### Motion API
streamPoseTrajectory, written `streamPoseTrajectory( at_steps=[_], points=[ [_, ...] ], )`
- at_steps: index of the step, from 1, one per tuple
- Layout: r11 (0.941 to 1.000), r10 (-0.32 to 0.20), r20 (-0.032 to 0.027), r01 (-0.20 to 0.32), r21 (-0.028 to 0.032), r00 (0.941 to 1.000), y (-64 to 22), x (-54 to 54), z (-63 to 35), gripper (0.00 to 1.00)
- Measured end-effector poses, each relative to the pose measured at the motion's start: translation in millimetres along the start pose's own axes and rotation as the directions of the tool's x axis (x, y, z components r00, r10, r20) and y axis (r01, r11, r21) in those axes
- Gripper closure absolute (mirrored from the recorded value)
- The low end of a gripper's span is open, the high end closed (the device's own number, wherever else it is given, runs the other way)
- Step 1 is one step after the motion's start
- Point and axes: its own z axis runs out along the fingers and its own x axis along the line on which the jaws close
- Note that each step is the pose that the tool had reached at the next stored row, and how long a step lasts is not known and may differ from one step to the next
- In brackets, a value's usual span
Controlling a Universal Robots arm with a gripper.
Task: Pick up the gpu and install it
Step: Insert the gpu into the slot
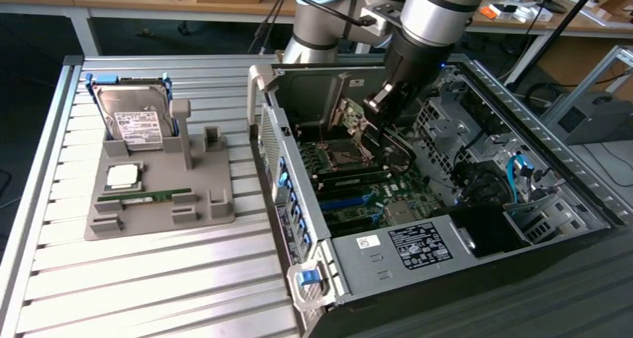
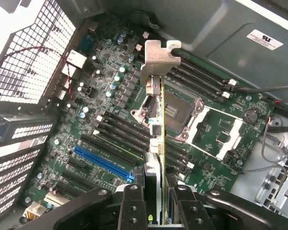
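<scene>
gpu (image 2: pixel 155 127) base hidden by end effector (image 2: pixel 157 203), hard drive (image 1: pixel 133 116) label unreadable

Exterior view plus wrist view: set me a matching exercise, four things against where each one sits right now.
Things:
1. graphics card
2. hard drive
3. memory stick
4. blue slot

Places:
A. lying flat in the grey holder
B. empty, on the motherboard
C. gripped edge-on by the end effector
D. propped at a tilt on the grey holder

Pairs: 1-C; 2-D; 3-A; 4-B
</scene>
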Motion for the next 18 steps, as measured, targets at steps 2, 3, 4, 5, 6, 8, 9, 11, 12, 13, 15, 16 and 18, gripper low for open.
streamPoseTrajectory(
  at_steps=[2, 3, 4, 5, 6, 8, 9, 11, 12, 13, 15, 16, 18],
  points=[
    [1.0000, -0.007, -0.0002, 0.007, -0.0002, 1.0000, 0.0, 0.0, 0.0, 0.73],
    [1.0000, -0.010, -0.0004, 0.010, -0.0002, 1.0000, 0.0, 0.0, 0.0, 0.73],
    [0.9999, -0.017, -0.0007, 0.017, -0.0003, 0.9999, 0.0, 0.0, 0.0, 0.73],
    [0.9998, -0.021, -0.0008, 0.021, -0.0005, 0.9998, 0.0, 0.0, 0.1, 0.73],
    [0.9997, -0.026, -0.0010, 0.026, -0.0006, 0.9997, 0.0, 0.0, 0.0, 0.73],
    [0.9995, -0.032, -0.0013, 0.032, -0.0007, 0.9995, 0.0, 0.0, 0.1, 0.73],
    [0.9994, -0.036, -0.0014, 0.036, -0.0008, 0.9994, 0.0, 0.0, 0.1, 0.73],
    [0.9991, -0.043, -0.0017, 0.043, -0.0010, 0.9991, 0.0, 0.0, 0.1, 0.73],
    [0.9989, -0.046, -0.0018, 0.046, -0.0011, 0.9989, 0.0, 0.0, 0.1, 0.73],
    [0.9988, -0.049, -0.0019, 0.049, -0.0011, 0.9988, 0.0, 0.0, 0.1, 0.73],
    [0.9985, -0.054, -0.0022, 0.054, -0.0012, 0.9985, 0.0, 0.0, 0.1, 0.73],
    [0.9982, -0.060, -0.0024, 0.060, -0.0014, 0.9982, 0.0, 0.0, 0.1, 0.73],
    [0.9975, -0.071, -0.0028, 0.071, -0.0017, 0.9975, 0.0, 0.0, 0.2, 0.73]
  ],
)
